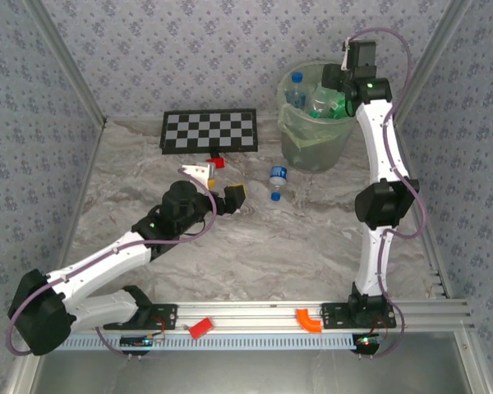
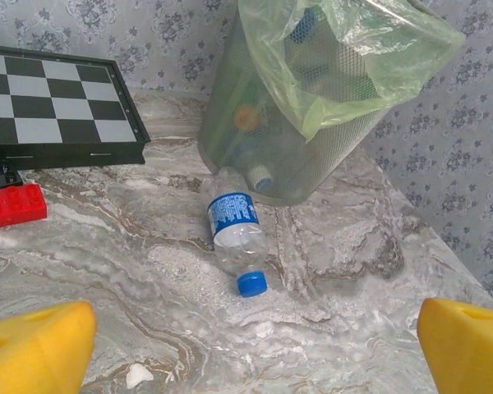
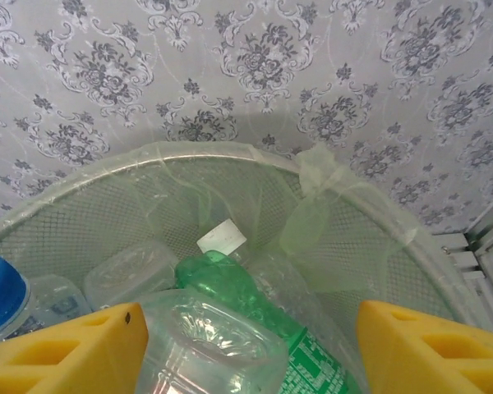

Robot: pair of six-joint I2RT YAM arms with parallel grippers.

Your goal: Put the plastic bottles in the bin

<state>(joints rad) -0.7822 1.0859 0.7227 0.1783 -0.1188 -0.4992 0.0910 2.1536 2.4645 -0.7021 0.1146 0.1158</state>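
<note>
Bin [image 2: 230, 123] translucent mesh-textured plastic w/ glossy film liner [image 2: 353, 57]; bottle [image 2: 234, 234] clear plastic; tabletop [image 2: 353, 271] matt, marble-look.

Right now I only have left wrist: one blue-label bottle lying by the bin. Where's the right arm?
Observer: Over the bin. The right tool is open just above the contents.
Operator: Any other bottles out on the table?
Observer: Top view has one on the table, that clear bottle, between your left tool and the bin.
Operator: What's on top inside the bin?
Observer: Right wrist has a green bottle, a crushed clear bottle in front of it, and a blue cap at the left edge.
</note>
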